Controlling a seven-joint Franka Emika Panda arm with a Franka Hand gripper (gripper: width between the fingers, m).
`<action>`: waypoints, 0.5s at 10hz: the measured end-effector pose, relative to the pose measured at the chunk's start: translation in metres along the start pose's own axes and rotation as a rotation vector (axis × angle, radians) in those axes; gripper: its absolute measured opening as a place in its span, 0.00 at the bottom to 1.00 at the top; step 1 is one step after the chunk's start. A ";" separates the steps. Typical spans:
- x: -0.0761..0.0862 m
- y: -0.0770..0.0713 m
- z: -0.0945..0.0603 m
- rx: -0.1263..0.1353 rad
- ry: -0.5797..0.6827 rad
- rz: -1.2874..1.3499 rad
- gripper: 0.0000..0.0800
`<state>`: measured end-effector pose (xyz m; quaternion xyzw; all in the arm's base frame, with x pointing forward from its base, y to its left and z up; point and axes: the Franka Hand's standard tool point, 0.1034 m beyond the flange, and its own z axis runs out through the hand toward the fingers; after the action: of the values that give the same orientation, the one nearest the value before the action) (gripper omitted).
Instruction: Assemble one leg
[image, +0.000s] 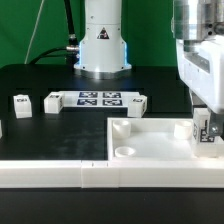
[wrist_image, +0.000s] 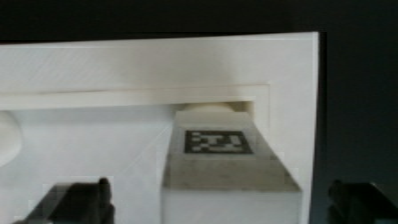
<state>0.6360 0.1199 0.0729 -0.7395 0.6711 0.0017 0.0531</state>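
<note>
White leg (wrist_image: 226, 150) upright between spread fingers (wrist_image: 75, 203) of gripper (image: 206, 133), not gripped, at panel (image: 150, 140) corner; other legs (image: 21, 104) well apart.

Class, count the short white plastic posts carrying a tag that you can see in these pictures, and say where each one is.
5. Four short white plastic tagged posts lie loose on the black table at the exterior view's left and just right of the tag board; a fifth is at the square white panel's corner under the tool. Others may be hidden.
</note>
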 end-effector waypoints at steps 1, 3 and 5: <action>-0.002 0.001 0.000 -0.007 0.001 -0.113 0.79; -0.006 0.002 0.000 -0.025 -0.004 -0.332 0.81; -0.002 0.002 0.001 -0.027 -0.006 -0.569 0.81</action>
<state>0.6335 0.1222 0.0719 -0.8987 0.4363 -0.0024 0.0435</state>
